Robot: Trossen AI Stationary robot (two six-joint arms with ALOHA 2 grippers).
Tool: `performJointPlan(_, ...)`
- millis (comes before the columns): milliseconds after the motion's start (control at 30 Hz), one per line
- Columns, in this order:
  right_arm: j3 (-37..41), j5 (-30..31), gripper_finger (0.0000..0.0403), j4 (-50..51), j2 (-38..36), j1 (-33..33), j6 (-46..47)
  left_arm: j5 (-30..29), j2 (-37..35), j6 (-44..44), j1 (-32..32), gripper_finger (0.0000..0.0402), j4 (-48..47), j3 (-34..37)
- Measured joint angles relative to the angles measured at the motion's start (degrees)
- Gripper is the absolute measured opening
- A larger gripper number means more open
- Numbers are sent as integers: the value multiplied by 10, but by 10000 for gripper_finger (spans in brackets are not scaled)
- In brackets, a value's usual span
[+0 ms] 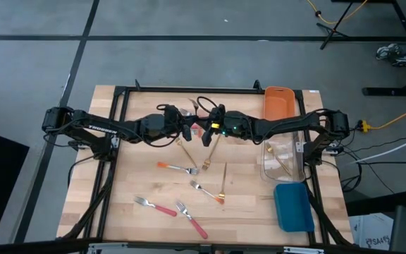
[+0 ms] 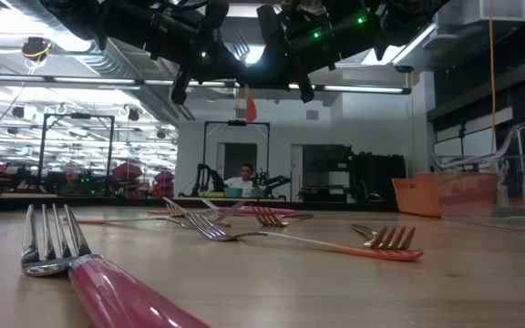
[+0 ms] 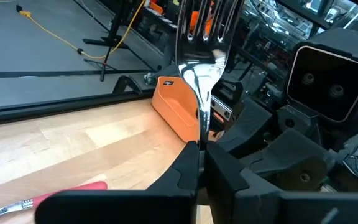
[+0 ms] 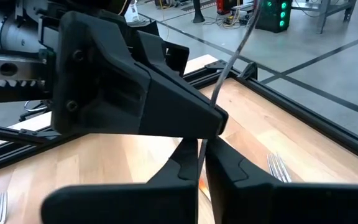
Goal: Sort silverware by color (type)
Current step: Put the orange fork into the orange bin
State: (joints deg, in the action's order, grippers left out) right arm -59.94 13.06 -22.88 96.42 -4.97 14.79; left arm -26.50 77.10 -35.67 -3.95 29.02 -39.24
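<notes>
- my left gripper [image 1: 189, 131] was above the back middle of the wooden table [image 1: 139, 180], its fingers [image 3: 185, 163] pressed together on the neck of a silver fork head [image 3: 201, 37]; the tines pointed upward.
- my right gripper [image 1: 208, 134] met the left one tip to tip, its fingers [image 4: 225, 171] pinched shut around a thin dark shaft [image 4: 232, 59], apparently the same fork held from its other side.
- in the low view a small red-orange piece [image 2: 250, 107] hung beneath the two grippers, in the air, well above the tabletop.
- silverware lying on the table: a fork with an orange handle [image 1: 176, 168] near the middle; a second orange-handled fork [image 1: 207, 191] just in front of it; a thin gold utensil [image 1: 223, 180] lying front to back beside these; another gold piece [image 1: 187, 151] and a gold fork [image 1: 209, 158] under the grippers.
- two pink-handled forks lay near the front edge: one [image 1: 155, 207] to the left, one [image 1: 192, 219] to its right, heads pointing back-left.
- along the right side stood three bins: an orange bin [image 1: 278, 103] at the back, a clear bin [image 1: 284, 159] in the middle with a gold utensil [image 1: 283, 165] inside, and a blue bin [image 1: 293, 207] at the front.
- a person [image 2: 243, 180] showed in the room far behind the table.
</notes>
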Motion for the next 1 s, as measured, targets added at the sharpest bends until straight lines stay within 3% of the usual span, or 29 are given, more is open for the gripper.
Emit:
performJointPlan(467,0,-2,1,-1,0,0,-1,-8,0,3,0,9,2,0)
performJointPlan(833,0,-1,0,4,-1,0,-3,-6,0,-1,0,84,4,0)
performJointPlan(1000,0,2,0,27,-6,-7,-2,-9,0,-1,0,96,4,0)
